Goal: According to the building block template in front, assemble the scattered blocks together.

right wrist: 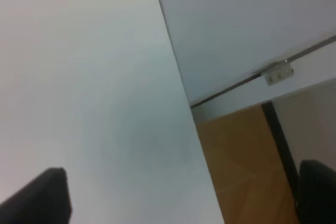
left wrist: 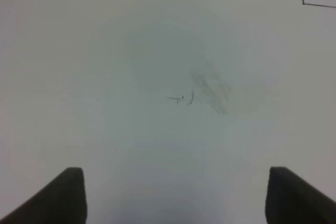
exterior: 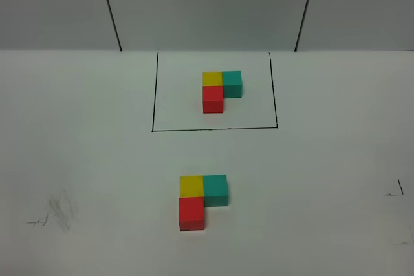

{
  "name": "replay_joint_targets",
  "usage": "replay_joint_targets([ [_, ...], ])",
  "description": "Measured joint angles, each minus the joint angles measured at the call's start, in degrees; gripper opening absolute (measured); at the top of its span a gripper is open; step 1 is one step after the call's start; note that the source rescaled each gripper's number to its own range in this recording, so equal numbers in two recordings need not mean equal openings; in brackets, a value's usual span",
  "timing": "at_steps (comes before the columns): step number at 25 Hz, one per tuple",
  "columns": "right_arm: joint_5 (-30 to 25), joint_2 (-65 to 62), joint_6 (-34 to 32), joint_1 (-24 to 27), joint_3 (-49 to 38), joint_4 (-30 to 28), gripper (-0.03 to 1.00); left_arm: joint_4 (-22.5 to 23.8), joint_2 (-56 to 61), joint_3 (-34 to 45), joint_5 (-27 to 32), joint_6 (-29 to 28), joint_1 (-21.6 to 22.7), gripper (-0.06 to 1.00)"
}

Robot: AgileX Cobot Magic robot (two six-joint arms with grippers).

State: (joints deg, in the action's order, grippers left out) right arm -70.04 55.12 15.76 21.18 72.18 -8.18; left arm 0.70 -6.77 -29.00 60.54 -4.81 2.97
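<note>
The building block template (exterior: 221, 90) stands inside a black outline (exterior: 152, 95) at the back middle: yellow and teal cubes side by side, red in front of the yellow. Nearer the front, the yellow block (exterior: 191, 185), the teal block (exterior: 216, 189) and the red block (exterior: 191, 214) stand joined in the same L shape. Neither gripper shows in the exterior high view. My left gripper (left wrist: 176, 195) is open and empty above bare table with pencil smudges (left wrist: 210, 88). My right gripper (right wrist: 184, 192) is open and empty at the table's side edge (right wrist: 181, 85).
The white table (exterior: 97, 159) has grey smudges at front left (exterior: 58, 211) and small black marks at right (exterior: 396, 192). A corner of the black outline (left wrist: 303, 2) shows in the left wrist view. Beyond the table edge the right wrist view shows a wooden floor (right wrist: 247, 161) and a wall (right wrist: 236, 19).
</note>
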Motion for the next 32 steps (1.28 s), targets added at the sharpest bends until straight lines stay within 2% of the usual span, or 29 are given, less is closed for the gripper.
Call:
replay_joint_targets([
  [3, 0.2, -5.7, 0.0, -0.4, -3.5, 3.5, 0.92, 0.0, 0.0, 0.0, 0.0, 0.0, 0.0, 1.00],
  [6, 1.5, -11.1, 0.8, -3.6, -7.2, 5.5, 0.92, 0.0, 0.0, 0.0, 0.0, 0.0, 0.0, 1.00],
  [13, 1.5, -16.4, 1.1, -12.1, -12.0, 6.0, 0.92, 0.0, 0.0, 0.0, 0.0, 0.0, 0.0, 1.00],
  [19, 4.7, -22.1, 1.0, -18.1, -17.6, 6.1, 0.92, 0.0, 0.0, 0.0, 0.0, 0.0, 0.0, 1.00],
  [24, 7.6, -29.5, 1.0, -20.3, -23.6, 6.1, 0.92, 0.0, 0.0, 0.0, 0.0, 0.0, 0.0, 1.00],
  [32, 10.5, -42.3, 0.9, -20.7, -33.5, 9.0, 0.92, 0.0, 0.0, 0.0, 0.0, 0.0, 0.0, 1.00],
])
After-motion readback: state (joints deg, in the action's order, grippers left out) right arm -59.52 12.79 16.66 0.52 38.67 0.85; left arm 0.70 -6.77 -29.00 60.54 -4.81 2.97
